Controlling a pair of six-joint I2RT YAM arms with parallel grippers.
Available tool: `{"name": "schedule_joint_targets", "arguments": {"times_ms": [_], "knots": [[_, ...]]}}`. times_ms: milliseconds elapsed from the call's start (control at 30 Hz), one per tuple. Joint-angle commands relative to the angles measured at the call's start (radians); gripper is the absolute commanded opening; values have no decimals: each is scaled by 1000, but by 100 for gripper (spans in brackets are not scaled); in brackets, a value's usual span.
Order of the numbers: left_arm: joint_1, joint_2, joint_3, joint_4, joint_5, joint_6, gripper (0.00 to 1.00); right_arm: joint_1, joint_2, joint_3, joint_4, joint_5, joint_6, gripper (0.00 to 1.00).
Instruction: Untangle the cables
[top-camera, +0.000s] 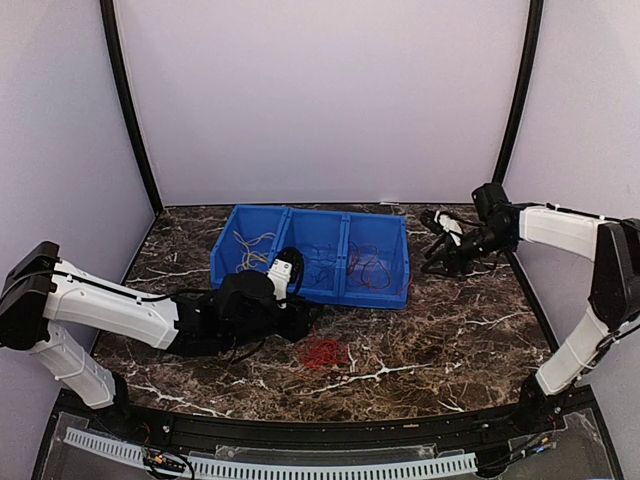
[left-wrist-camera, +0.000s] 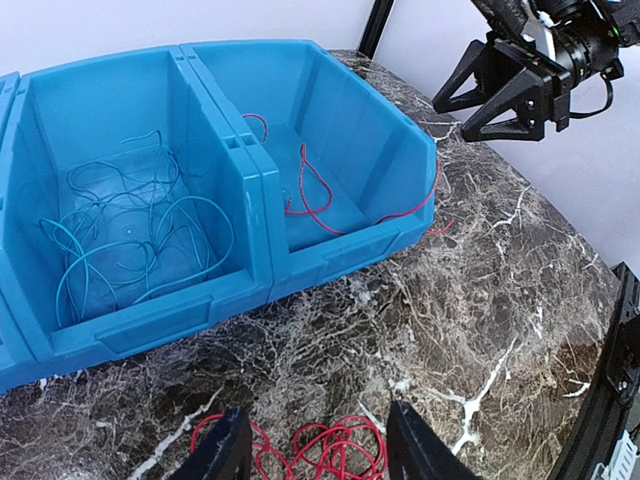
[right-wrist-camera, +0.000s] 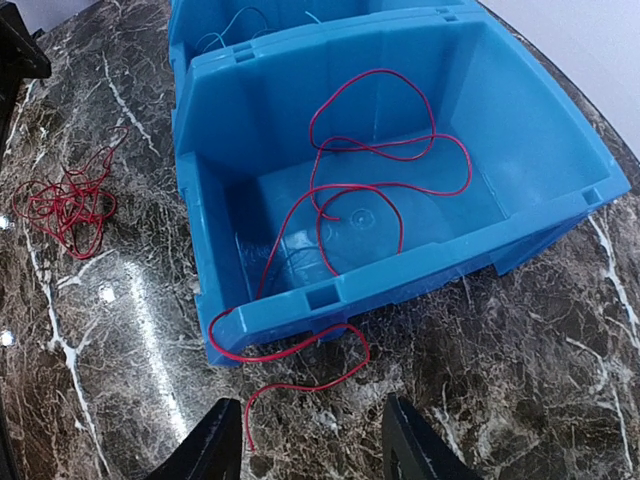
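A loose tangle of red cables (top-camera: 323, 352) lies on the marble table in front of the blue three-part bin (top-camera: 228, 262). My left gripper (top-camera: 303, 322) is open and empty. In the left wrist view the red tangle (left-wrist-camera: 335, 450) lies between its fingers (left-wrist-camera: 228, 445). Yellow-orange cables (top-camera: 255, 250) lie in the left compartment, blue ones (left-wrist-camera: 130, 240) in the middle, red ones (right-wrist-camera: 370, 180) in the right. One red cable (right-wrist-camera: 300, 370) hangs over the bin's corner onto the table. My right gripper (right-wrist-camera: 312, 400) is open and empty just before that cable, right of the bin (top-camera: 437, 258).
The bin's blue walls (right-wrist-camera: 330, 290) stand between the two grippers. Black frame posts (top-camera: 518, 90) rise at the back corners. The table's black front rail (top-camera: 330, 430) runs along the near edge. My right gripper also shows in the left wrist view (left-wrist-camera: 505, 95).
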Motion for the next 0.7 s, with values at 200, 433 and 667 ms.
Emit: {"name": "schedule_joint_targets", "arguments": {"times_ms": [200, 433, 667], "knots": [[11, -28, 12, -24, 12, 6, 48, 1, 168, 3, 126, -4, 86, 46], [12, -23, 3, -16, 13, -3, 48, 1, 271, 34, 176, -33, 148, 45], [12, -40, -11, -22, 1, -10, 48, 0, 357, 77, 149, -79, 138, 39]]}}
